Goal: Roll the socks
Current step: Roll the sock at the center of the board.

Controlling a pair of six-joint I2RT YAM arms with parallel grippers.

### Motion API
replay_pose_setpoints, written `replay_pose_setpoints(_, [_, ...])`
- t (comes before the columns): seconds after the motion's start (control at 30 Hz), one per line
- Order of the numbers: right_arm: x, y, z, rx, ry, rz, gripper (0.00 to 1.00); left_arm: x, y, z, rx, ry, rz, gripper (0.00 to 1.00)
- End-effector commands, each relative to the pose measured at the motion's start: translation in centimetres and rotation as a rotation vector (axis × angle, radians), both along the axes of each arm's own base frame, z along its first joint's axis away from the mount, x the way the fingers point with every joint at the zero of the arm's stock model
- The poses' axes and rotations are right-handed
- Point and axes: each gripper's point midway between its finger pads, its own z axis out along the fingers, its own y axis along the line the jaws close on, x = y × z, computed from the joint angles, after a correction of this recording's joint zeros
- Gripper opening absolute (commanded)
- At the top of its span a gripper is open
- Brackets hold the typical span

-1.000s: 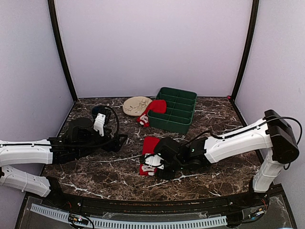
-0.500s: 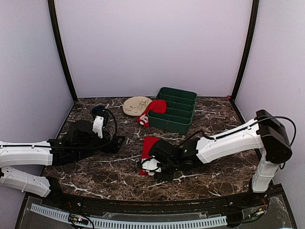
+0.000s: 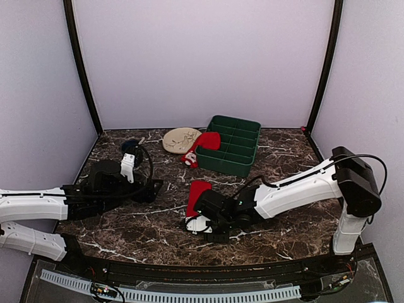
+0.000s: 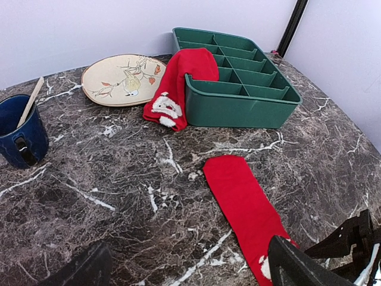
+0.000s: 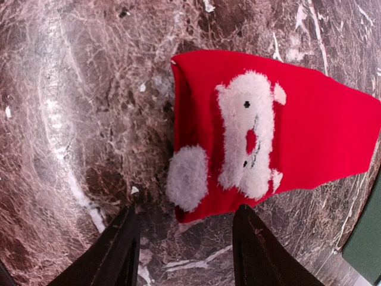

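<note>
The left end effector (image 3: pixel 153 187) is raised over the left half of the desk (image 4: pixel 107 196). Its jaws are wide and it holds nothing. By the far left corner there is a blue mug (image 4: pixel 21 128) with a stick in it. Next to it, along the far edge, is a plate (image 4: pixel 123 79) with a bird picture.

One red sock, the hanging sock (image 4: pixel 178 83), droops over the left wall of the green tray (image 4: pixel 238 89) by the far edge. Its white end touches the desk.

The flat sock (image 4: pixel 244 202) lies stretched out near the middle of the desk. Its white fuzzy end points to the near edge. This looks like the one to roll first.

The right end effector (image 5: pixel 184 229) is down at that white end. Its two fingers (image 5: pixel 122 250) stand partly apart, one on each side of the sock's corner. They do not pinch it yet.

To do this well, the right fingers should go low enough to grab the whole thick end, not just the top layer. One finger should slip under the edge. If it only slides on top, the sock will likely bunch up or scoot away. Then the end should turn over slowly toward the far edge, straight along the sock, so the roll stays tight. The left end effector could press the plain far end down so the sock cannot slide.
</note>
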Motion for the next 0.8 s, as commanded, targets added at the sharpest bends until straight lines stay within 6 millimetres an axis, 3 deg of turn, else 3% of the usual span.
replay_pose_setpoints(0.0, [-0.3,0.8,-0.3,-0.002,-0.003,0.029,0.49,0.0,0.8,0.1,0.004,-0.007,0.025,0.93])
replay_pose_setpoints(0.1, [0.1,1.8,0.4,0.021,-0.016,0.03,0.48,0.1,0.8,0.0,0.005,-0.007,0.028,0.93])
replay_pose_setpoints(0.43, [0.9,2.3,-0.5,0.007,0.004,0.03,0.44,0.2,1.2,0.0,0.01,-0.006,0.041,0.93])
replay_pose_setpoints(0.77, [0.9,0.2,-1.8,-0.048,0.108,-0.032,0.35,0.3,1.5,-0.1,0.019,0.001,0.051,0.93])
